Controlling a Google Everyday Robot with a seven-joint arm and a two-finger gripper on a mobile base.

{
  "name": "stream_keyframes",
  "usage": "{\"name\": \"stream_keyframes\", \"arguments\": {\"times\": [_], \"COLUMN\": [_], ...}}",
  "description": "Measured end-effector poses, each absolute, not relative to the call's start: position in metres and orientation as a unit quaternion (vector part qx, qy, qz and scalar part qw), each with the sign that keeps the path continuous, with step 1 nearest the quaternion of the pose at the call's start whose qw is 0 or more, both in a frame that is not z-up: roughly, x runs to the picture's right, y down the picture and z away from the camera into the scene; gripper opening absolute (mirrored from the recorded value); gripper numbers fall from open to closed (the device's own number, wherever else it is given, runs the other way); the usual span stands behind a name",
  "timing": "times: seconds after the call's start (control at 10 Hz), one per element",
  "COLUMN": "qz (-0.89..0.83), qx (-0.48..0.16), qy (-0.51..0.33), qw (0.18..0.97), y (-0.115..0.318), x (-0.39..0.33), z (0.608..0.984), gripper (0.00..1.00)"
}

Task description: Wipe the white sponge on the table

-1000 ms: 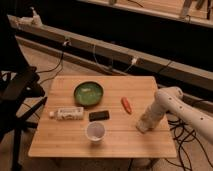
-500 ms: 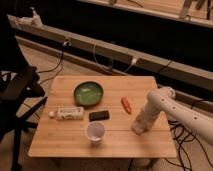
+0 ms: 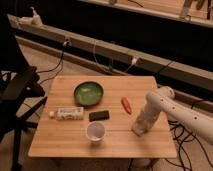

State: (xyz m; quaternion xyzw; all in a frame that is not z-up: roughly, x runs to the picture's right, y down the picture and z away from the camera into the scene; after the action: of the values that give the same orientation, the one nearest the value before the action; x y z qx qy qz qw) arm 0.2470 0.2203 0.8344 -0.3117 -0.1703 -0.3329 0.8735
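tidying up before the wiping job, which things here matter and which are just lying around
Job: table; pincer, down on the table near its right edge in view; white sponge cannot be made out, perhaps under it.
Lying about: green bowl, black phone, white box, cup, red object.

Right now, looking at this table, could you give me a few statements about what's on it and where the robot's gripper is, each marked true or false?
1. The green bowl sits on the table, behind the black phone. True.
2. The cup lies tipped on its side. False: it stands upright, in front of the phone.
3. The gripper is down at the tabletop, near the table's right side in the picture. True.
4. The orange-red stick is inside the bowl. False: it lies on the wood between the bowl and the arm.
5. The labelled white box lies right of the phone. False: it lies left of it in the picture.
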Motion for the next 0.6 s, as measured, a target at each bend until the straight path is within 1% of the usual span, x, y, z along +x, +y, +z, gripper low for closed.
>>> {"name": "stream_keyframes", "arguments": {"times": [0.3, 0.6], "qz": [-0.317, -0.304], "qx": [-0.325, -0.333], "qy": [-0.152, -0.146], "qw": [0.878, 0.881], "y": [0.225, 0.225], "x": [0.261, 0.269], "z": [0.823, 0.827], "gripper": [0.0, 0.0]}}
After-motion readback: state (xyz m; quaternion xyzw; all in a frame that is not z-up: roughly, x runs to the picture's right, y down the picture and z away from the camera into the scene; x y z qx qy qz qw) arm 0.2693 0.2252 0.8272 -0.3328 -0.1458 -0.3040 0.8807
